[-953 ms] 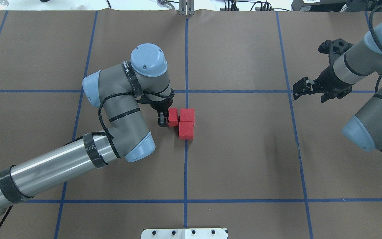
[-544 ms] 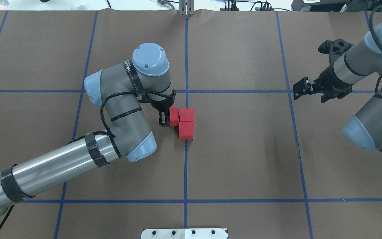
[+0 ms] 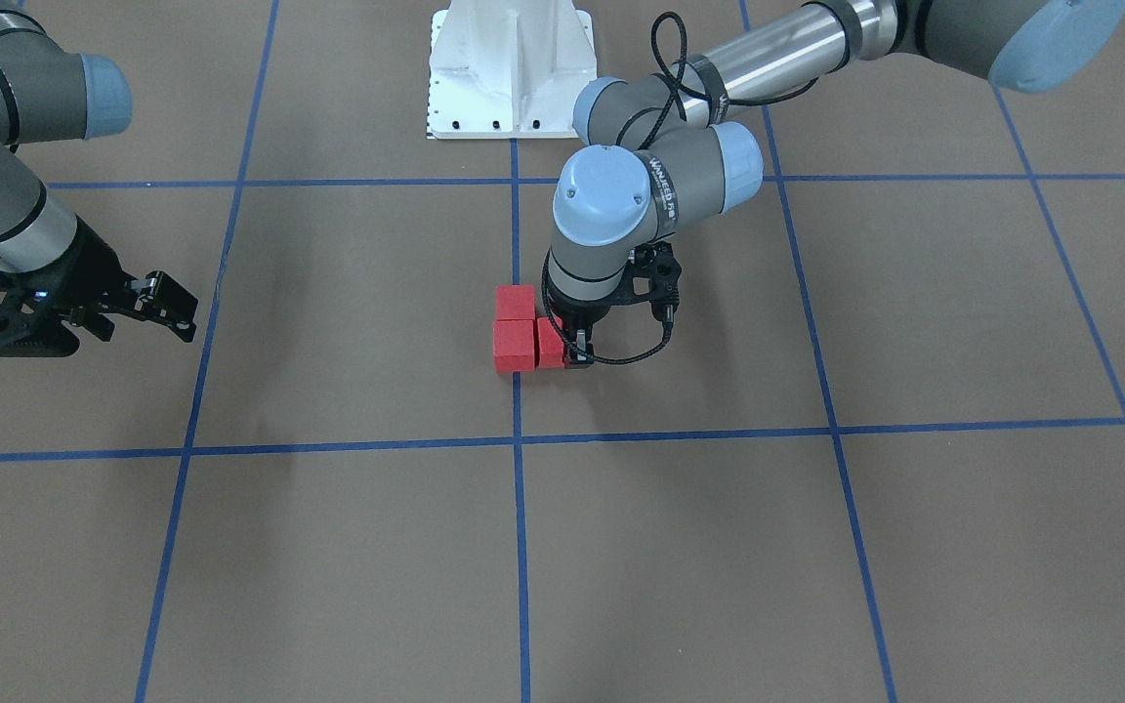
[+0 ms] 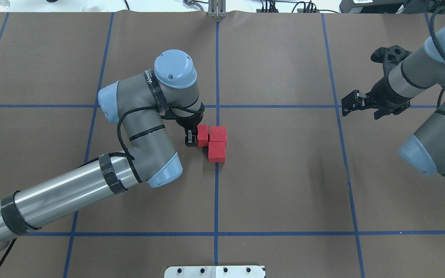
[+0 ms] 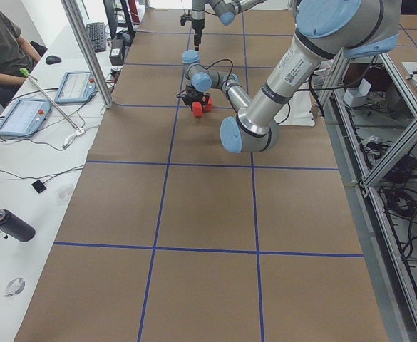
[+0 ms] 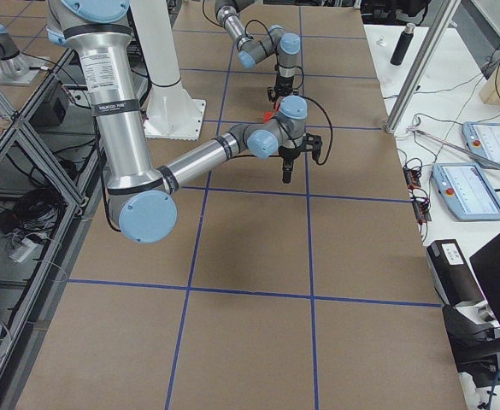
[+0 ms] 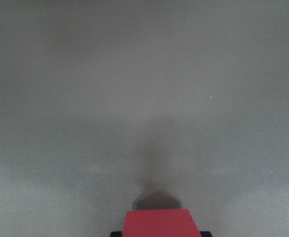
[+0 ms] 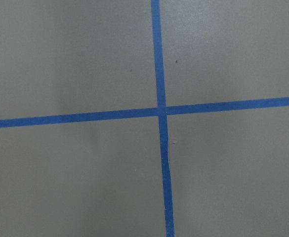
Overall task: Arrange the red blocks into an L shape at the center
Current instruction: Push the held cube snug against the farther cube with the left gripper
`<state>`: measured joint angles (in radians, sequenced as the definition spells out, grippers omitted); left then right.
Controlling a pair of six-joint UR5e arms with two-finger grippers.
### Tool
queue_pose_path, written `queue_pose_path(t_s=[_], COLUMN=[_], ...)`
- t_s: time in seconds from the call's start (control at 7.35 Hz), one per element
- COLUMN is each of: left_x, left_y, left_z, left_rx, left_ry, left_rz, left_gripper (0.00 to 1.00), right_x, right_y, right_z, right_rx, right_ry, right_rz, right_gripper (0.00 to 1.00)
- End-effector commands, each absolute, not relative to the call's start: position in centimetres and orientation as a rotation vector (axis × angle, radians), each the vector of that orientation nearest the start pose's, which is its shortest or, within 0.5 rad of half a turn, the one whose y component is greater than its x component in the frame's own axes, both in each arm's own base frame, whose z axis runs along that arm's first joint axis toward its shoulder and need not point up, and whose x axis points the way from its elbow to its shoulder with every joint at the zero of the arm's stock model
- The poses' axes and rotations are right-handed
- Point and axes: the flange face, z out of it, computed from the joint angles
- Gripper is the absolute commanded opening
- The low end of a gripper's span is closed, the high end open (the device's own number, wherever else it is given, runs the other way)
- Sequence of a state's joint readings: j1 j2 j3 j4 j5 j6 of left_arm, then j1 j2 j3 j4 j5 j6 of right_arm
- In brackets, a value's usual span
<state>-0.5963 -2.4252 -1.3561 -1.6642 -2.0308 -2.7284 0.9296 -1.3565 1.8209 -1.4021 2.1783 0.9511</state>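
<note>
Three red blocks (image 4: 217,151) at center (image 4: 224,116): one pinched in L fingers (image 4: 190,139), two just beside. R fingers (image 4: 350,103) well apart, hold nothing; gap can't tell.

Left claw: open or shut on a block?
Shut: the left claw grips the red block, which sits at the wrist view's bottom edge between dark tips.

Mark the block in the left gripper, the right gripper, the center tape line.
held red block (image 4: 202,135), overhead view, top face.
right gripper (image 4: 346,105), overhead view, between fingertips.
center tape line (image 4: 216,193), overhead view, bare stretch.
</note>
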Motion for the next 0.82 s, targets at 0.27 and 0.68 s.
queue_pose_path(t_s=[0.27, 0.68], left_x=[58.59, 58.4], left_y=[-50.55, -50.69], left_z=[20.38, 19.76], left_rx=[-0.686, -0.686], left_ry=[0.637, 0.649], left_rz=[-1.463, -1.455], left_gripper=[1.0, 1.0], right_x=[-27.95, -27.95], right_y=[-50.22, -50.23], right_z=[40.81, 40.81], right_rx=[0.011, 0.011], right_ry=[-0.849, -0.849], right_rz=[0.098, 0.098], right_gripper=[0.99, 0.99])
